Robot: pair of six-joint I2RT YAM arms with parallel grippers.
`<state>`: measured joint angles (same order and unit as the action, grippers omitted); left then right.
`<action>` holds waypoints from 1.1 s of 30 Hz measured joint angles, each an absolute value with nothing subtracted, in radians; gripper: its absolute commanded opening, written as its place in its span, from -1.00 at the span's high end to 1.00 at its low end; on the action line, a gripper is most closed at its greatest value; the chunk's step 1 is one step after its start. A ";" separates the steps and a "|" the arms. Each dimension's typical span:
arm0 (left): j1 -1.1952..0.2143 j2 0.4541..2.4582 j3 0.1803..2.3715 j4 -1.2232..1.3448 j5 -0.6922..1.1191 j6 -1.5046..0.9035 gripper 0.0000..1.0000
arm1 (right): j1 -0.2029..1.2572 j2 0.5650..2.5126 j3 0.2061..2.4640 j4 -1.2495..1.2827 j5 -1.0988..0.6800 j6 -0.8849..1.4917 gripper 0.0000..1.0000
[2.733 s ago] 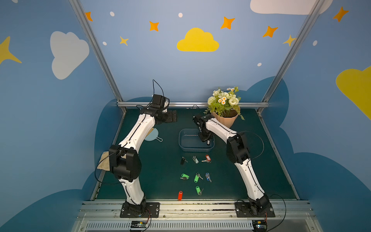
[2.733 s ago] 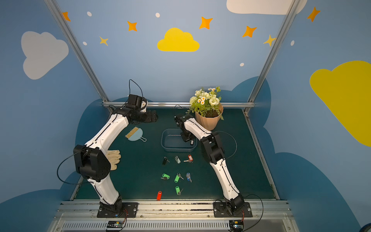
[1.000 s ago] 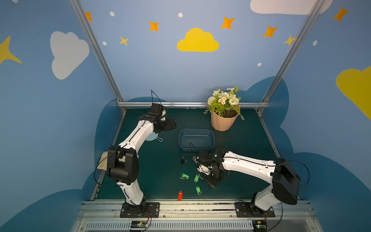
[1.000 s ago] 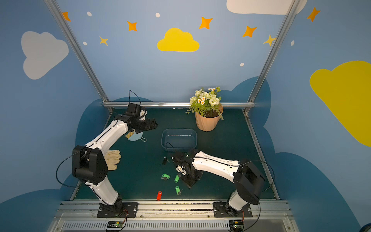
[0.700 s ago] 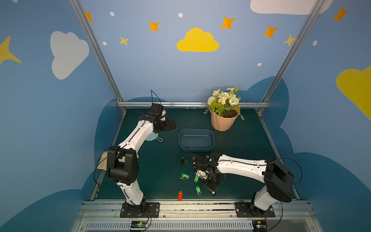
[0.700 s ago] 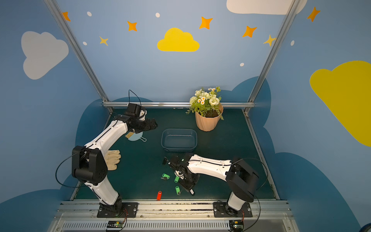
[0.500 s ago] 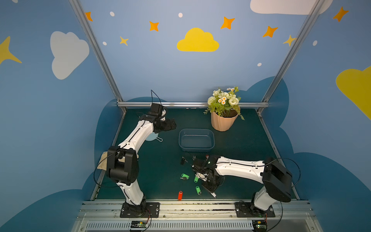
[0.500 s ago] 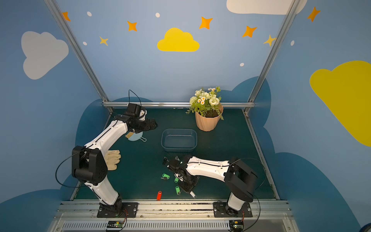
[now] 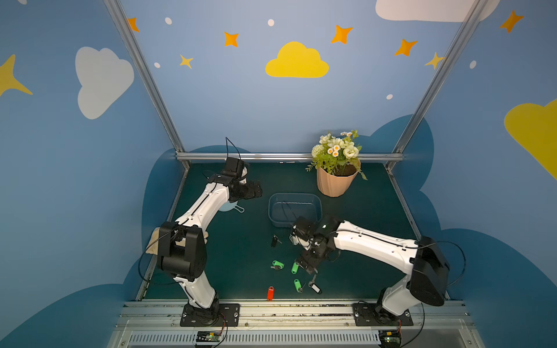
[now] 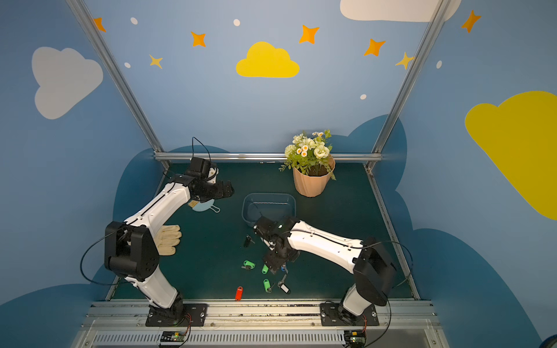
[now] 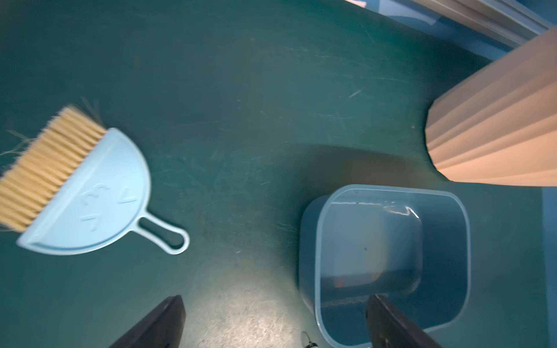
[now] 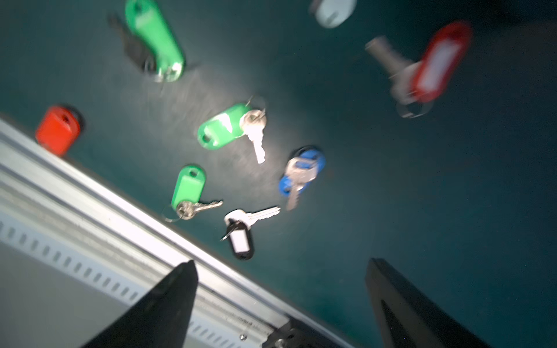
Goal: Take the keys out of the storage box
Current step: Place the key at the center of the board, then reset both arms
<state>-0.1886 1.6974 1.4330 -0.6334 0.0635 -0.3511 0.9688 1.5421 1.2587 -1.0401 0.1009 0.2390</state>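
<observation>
My right claw [image 12: 280, 266] hangs wide open, holding nothing, over the keys [image 12: 224, 128] scattered on the desk [image 12: 422, 211] near the front rail [image 12: 90, 186]. My left claw [image 11: 274, 301] is open too, empty, just beside the storage box [image 11: 391, 189].

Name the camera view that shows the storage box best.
Left wrist view: the storage box sits close-up, rim and inside visible. Both top views show it small, near edge behind the right arm. Right wrist view misses it.
</observation>
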 measured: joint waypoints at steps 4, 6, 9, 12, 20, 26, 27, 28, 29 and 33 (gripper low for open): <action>-0.188 1.615 1.372 -0.608 -0.072 -0.356 -1.00 | 0.771 1.413 1.257 -0.929 0.220 0.228 -0.96; -0.187 1.547 1.309 -0.564 -0.149 -0.349 -1.00 | 0.671 1.359 1.219 -0.841 0.275 0.222 -0.96; -0.185 1.451 1.203 -0.484 -0.233 -0.320 -1.00 | 0.516 1.330 1.142 -0.723 0.273 0.220 -0.96; -0.187 1.365 1.051 -0.336 -0.297 -0.242 -1.00 | 0.356 1.368 1.084 -0.636 0.250 0.228 -0.96; -0.188 1.201 0.448 0.247 -0.254 0.021 -1.00 | 0.301 1.380 0.725 -0.150 0.334 0.060 -0.96; -0.159 1.307 0.521 0.333 -0.221 0.042 -1.00 | 0.270 1.453 0.626 0.088 0.335 -0.010 -0.96; -0.154 1.328 0.530 0.361 -0.220 0.045 -1.00 | 0.266 1.470 0.635 0.110 0.333 -0.021 -0.96; -0.147 1.349 0.536 0.385 -0.217 0.046 -1.00 | 0.265 1.479 0.638 0.128 0.332 -0.030 -0.97; -0.137 1.377 0.537 0.413 -0.212 0.045 -1.00 | 0.265 1.482 0.640 0.146 0.332 -0.038 -0.96; -0.050 1.481 0.513 0.511 -0.159 0.029 -1.00 | 0.241 1.461 0.628 0.213 0.284 -0.058 -0.96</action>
